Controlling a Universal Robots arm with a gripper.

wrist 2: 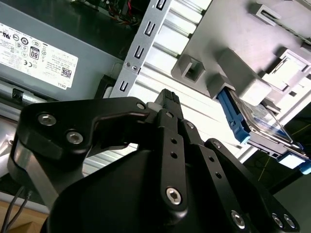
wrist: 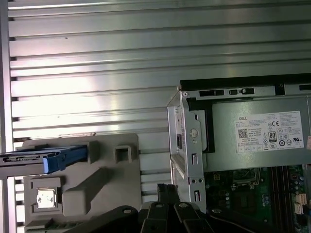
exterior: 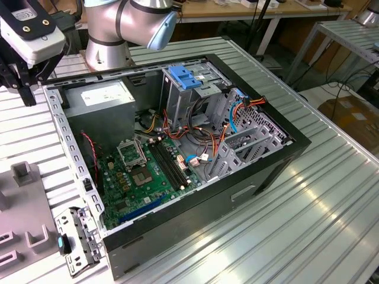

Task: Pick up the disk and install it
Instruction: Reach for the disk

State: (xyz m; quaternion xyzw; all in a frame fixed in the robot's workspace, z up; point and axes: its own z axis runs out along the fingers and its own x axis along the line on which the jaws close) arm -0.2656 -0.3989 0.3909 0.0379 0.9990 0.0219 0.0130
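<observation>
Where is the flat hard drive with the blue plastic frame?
In both wrist views the disk stands on edge in the grey holder on the ribbed table, beside the open computer case.

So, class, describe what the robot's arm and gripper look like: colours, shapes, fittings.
The arm is silver-grey rounded tubes with a pale blue joint cap. The gripper has matte black link bars fixed with hex-socket bolts, and a white housing.

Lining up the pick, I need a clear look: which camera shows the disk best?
The second wrist view. There the disk shows its broad face and blue frame, propped in the grey fixture. The first wrist view shows the disk edge-on, as a thin blue-tipped strip.
</observation>
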